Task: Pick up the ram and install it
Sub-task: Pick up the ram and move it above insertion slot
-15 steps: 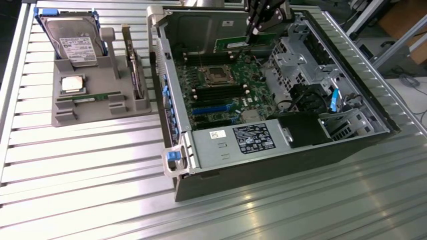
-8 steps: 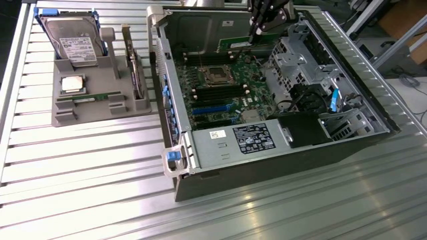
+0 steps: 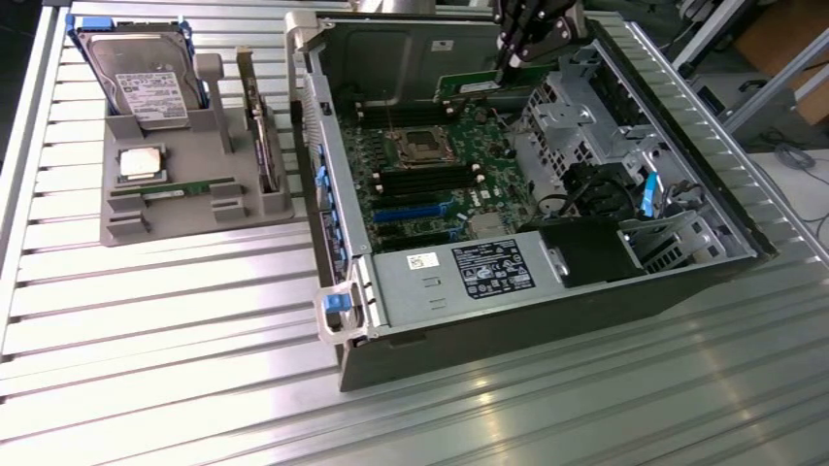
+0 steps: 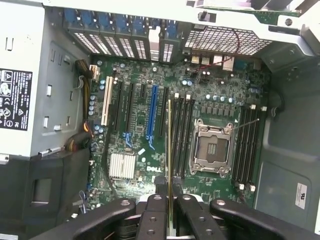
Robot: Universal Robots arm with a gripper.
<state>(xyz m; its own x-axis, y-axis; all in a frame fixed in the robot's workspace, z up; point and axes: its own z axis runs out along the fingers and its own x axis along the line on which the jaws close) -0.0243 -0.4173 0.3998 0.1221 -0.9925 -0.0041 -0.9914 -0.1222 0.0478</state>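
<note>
Wrist view: tool pinches the ram, a thin green edge-on strip.

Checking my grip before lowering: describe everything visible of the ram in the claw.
The ram shows edge-on: a long, thin, straight strip with a yellow-green edge, faces hidden. The claw is shut near the middle, pinching both faces. The rest hangs over the motherboard, parallel to the black memory slots; whether it touches them is unclear.
</note>
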